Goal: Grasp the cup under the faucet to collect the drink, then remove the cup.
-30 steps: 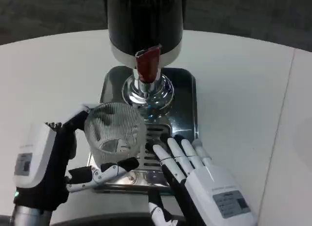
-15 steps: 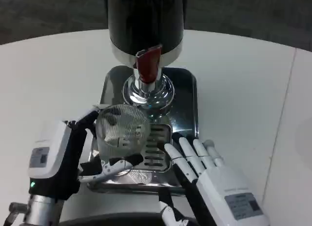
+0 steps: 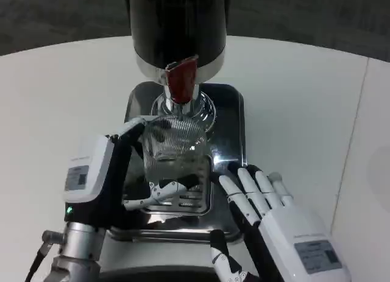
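Forward goes the cup (image 3: pixel 172 147), carried from the near-left part of the tray up to a spot just below the red faucet lever (image 3: pixel 181 82), and the left hand (image 3: pixel 100 181) has travelled with it! That hand has its fingers (image 3: pixel 163 189) wrapped around the ribbed side wall, arched around the far side, and the thumb low at the near side, so the cup is held, tilted a little and sitting over the slotted grate of the steel drip tray (image 3: pixel 234 120). It looks like thin clear ribbed plastic or glass: light, fairly stiff, slick on the outside, and likely to crack or squash if squeezed hard, so a moderate wrap around the mid wall is the place to take it, keeping the mouth free for the pour. Once liquid goes in it will get heavier and want to stay level. Right hand (image 3: pixel 277 218) hovers at the near-right edge of the tray, fingers straight and spread, holding nothing. Count: 1 cup, 1 black dispenser (image 3: pixel 177 26) with 1 faucet, 1 tray, 2 hands on 1 white counter (image 3: pixel 55 93).
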`<state>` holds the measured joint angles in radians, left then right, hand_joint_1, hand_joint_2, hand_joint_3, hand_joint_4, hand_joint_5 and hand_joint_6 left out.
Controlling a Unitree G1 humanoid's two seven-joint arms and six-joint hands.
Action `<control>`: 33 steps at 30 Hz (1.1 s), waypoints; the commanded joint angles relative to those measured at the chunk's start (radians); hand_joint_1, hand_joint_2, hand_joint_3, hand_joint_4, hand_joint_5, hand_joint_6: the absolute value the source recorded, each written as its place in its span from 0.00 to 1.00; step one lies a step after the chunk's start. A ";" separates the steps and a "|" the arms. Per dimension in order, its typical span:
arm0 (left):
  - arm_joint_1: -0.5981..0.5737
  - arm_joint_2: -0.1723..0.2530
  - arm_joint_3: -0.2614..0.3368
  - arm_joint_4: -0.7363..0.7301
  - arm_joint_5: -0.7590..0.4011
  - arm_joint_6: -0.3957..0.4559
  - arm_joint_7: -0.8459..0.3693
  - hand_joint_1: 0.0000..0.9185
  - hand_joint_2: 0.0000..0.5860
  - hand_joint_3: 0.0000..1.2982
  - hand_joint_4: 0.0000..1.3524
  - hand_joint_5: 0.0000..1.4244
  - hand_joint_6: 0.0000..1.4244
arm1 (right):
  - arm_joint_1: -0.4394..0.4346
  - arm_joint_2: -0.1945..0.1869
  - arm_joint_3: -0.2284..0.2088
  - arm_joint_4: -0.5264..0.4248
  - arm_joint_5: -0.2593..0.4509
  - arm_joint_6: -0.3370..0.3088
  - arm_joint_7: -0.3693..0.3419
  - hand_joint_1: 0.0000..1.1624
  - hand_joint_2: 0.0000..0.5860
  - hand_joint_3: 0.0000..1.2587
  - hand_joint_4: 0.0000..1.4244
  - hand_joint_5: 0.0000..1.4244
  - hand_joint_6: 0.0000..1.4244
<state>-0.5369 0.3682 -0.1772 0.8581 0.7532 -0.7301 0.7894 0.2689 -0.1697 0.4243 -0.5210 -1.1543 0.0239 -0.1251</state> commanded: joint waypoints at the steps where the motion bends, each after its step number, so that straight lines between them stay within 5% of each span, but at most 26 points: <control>1: -0.030 -0.004 -0.032 0.045 -0.002 0.013 0.046 0.64 0.32 0.71 0.76 0.87 0.92 | 0.019 -0.004 -0.007 -0.023 -0.006 0.002 0.009 0.20 1.00 0.08 0.00 0.00 0.00; 6: -0.041 0.003 -0.062 0.091 -0.004 0.038 0.053 0.62 0.31 0.71 0.70 0.78 0.84 | 0.031 -0.002 -0.015 -0.029 -0.001 0.004 0.012 0.20 1.00 0.08 0.00 0.00 0.00; 9: -0.047 0.007 -0.077 0.112 -0.015 0.032 0.032 0.54 0.25 0.62 0.59 0.70 0.75 | 0.033 0.001 -0.016 -0.026 0.001 0.004 0.012 0.19 1.00 0.08 0.00 0.00 0.00; 13: -0.038 0.013 -0.096 0.114 -0.030 0.025 0.031 0.41 0.24 0.44 0.40 0.45 0.46 | 0.031 0.007 -0.015 -0.022 0.004 0.007 0.013 0.19 1.00 0.09 0.01 0.00 0.00; 17: -0.033 0.019 -0.101 0.126 -0.058 0.009 0.002 0.32 0.19 0.29 0.27 0.36 0.29 | 0.028 0.011 -0.016 -0.017 0.008 0.009 0.015 0.19 1.00 0.09 0.01 0.00 0.00; 22: -0.030 0.025 -0.108 0.128 -0.059 0.013 0.003 0.28 0.15 0.14 0.12 0.27 0.21 | 0.026 0.017 -0.017 -0.011 0.015 0.012 0.019 0.19 1.00 0.09 0.01 0.00 0.00; 33: -0.010 0.034 -0.099 0.102 -0.105 -0.017 -0.023 0.05 0.00 0.05 0.02 0.21 0.14 | 0.028 0.018 -0.018 -0.008 0.023 0.016 0.019 0.19 1.00 0.09 0.01 0.00 0.00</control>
<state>-0.5779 0.3886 -0.2834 0.9725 0.6685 -0.7253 0.7813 0.2878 -0.1569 0.4036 -0.5385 -1.1336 0.0324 -0.1129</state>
